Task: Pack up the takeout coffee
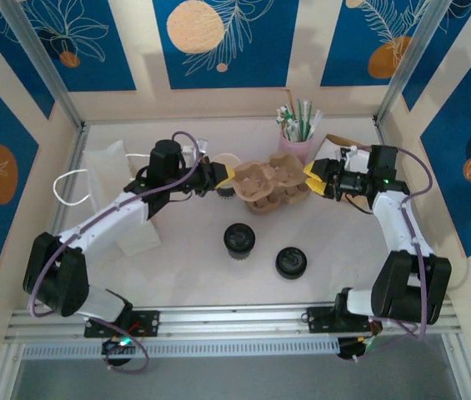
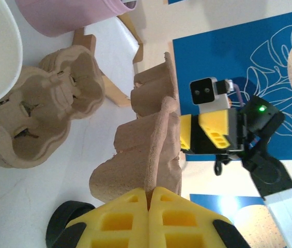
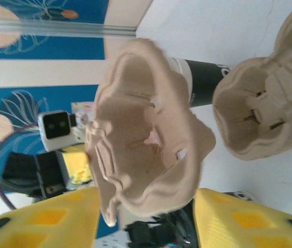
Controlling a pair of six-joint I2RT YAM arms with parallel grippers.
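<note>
On the table's near side, in front of the pulp cup carrier (image 2: 135, 150), the takeout coffee (image 1: 239, 240) stands upright on its own, apart from both arms and not yet packed. To its right sits a second black lid (image 1: 291, 262); I can't tell whether a cup is under it.

At the carrier itself, the left gripper (image 2: 148, 194) is clenched on the thin left rim, holding the carrier tilted up over a second carrier (image 2: 42, 103) that lies flat on the table. At the opposite rim the right gripper (image 1: 313, 177) has its fingers spread, just short of the pulp wall, so the weight looks to hang from the left side alone.

That is the worry. Soft pulp gripped at one edge may bend or tear, or the carrier may swing down onto the one beneath. A white paper cup (image 3: 202, 82) with a dark band stands just beside the left end of the carrier, and a sideways move could tip it.

Beyond the carrier, a pink cup of straws (image 1: 295, 142) stands close enough to be nudged.
</note>
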